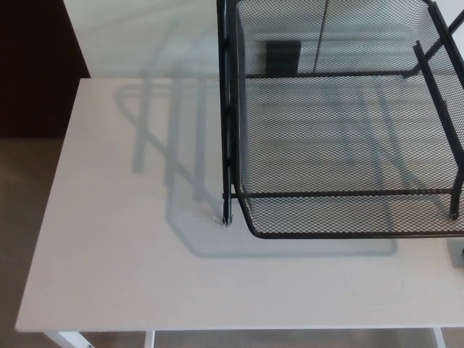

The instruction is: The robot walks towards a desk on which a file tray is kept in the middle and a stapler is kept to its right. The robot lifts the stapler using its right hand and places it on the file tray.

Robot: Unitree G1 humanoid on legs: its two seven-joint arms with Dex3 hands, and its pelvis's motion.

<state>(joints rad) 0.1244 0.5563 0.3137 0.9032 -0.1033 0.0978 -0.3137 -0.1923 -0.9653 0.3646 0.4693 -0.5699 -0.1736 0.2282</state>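
**Head view, approach to the desk.** The stapler is not plainly visible. We see only a dark sliver (459,255) at the picture's right edge, on the desk just beside the tray's front right foot. It lies where the task puts the stapler, to the right of the tray, so we take it for part of that object, but too little shows to be sure.

The file tray (348,214) is black wire mesh and fills the upper right of the view. Its right side is cut off by the frame. Black posts (226,109) at its left corner carry an upper tier, which leaves the lower shelf open at the front. We judge the top tier to be the easier place for something set down from above.

The tray rests on a pale desk (130,275), whose left half is bare apart from the tray's shadow (174,159). Through the mesh we make out a dark rectangle (283,56), which cannot be identified. A white leg (69,339) shows below the desk's front edge. Beyond lie tan floor (29,188) and a dark cabinet (36,65).

Neither robot hand is in view, so we cannot say whether either is open, closed or holding anything. We judge that the lift has not begun.
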